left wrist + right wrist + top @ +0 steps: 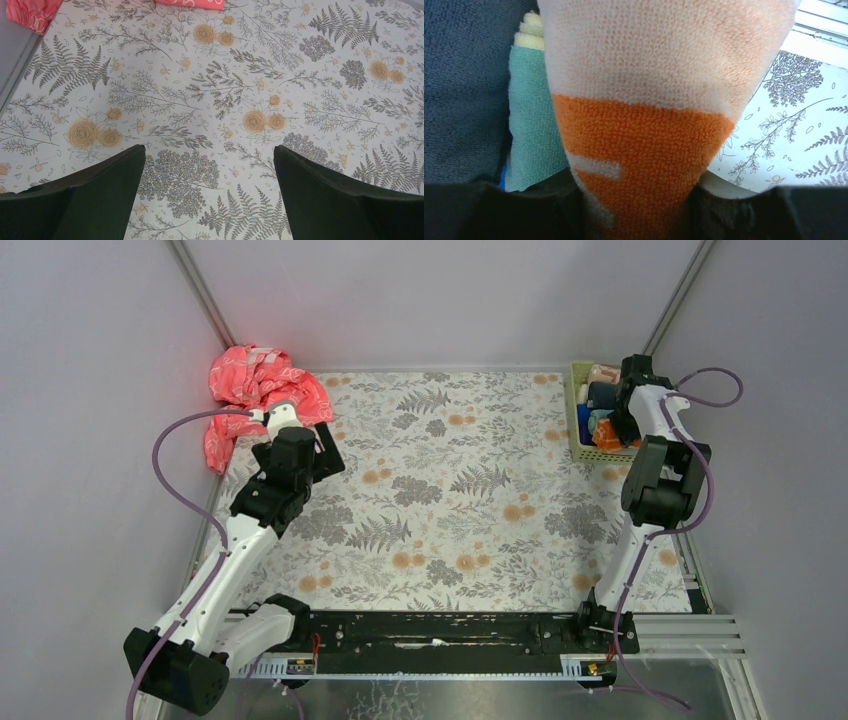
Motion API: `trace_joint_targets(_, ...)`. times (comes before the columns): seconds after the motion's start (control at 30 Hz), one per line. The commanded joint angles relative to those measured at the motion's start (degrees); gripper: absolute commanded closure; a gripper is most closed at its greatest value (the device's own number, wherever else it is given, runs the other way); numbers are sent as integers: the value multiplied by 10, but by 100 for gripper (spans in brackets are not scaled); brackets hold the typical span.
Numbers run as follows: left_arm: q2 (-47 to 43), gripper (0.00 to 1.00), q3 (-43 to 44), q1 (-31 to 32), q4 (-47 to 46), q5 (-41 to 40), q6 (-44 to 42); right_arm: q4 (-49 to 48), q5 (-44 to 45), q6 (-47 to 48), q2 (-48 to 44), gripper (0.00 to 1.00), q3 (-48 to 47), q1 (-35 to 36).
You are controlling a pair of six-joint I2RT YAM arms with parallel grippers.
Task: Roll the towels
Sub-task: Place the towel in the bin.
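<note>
My right gripper (639,200) is shut on the orange and peach towel (644,105), which fills the right wrist view; white marks show on its orange part. In the top view that gripper (618,425) is at the green basket (576,380) at the far right, with the orange towel (607,437) at its tip. The mint-teal towel (529,110) lies in the basket to the left of the orange one. My left gripper (209,165) is open and empty, hovering over the floral cloth (225,100); in the top view it (322,450) is at the far left.
A crumpled pink-red cloth (255,385) lies in the far left corner, its edge showing in the left wrist view (30,12). The basket also holds dark blue (464,90) and pale yellow (531,30) towels. Grey walls close the table on three sides.
</note>
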State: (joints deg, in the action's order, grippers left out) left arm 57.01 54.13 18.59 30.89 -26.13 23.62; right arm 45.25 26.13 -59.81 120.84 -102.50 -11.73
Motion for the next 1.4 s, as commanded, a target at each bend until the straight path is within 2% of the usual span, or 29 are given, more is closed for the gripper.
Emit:
trace_joint_targets(0.0,-2,0,-7,-5,-5,-2,-7,-45,-21,-52,22,100,76,1)
trace_joint_targets(0.33,-4,0,-8,-11,-6,3,-7,-132,-37,-101,34,96,137,2)
trace_joint_targets(0.47,-6,0,-9,-13,-8,8,-8,-98,-36,-98,74,92,105,1)
trace_joint_targets(0.57,-6,0,-10,-14,-7,8,-8,-54,-29,-103,78,77,91,1)
trace_joint_targets(0.67,-6,0,-9,-14,-8,11,-8,-62,-16,-110,40,60,119,2)
trace_joint_targets(0.8,-6,0,-9,-14,-8,13,-8,-60,0,-105,2,42,119,1)
trace_joint_targets(1.0,-8,0,-10,-14,-8,13,-8,-18,3,-100,-4,23,67,1)
trace_joint_targets(1.37,-13,0,-10,-15,-9,14,-8,49,9,-96,-17,0,5,2)
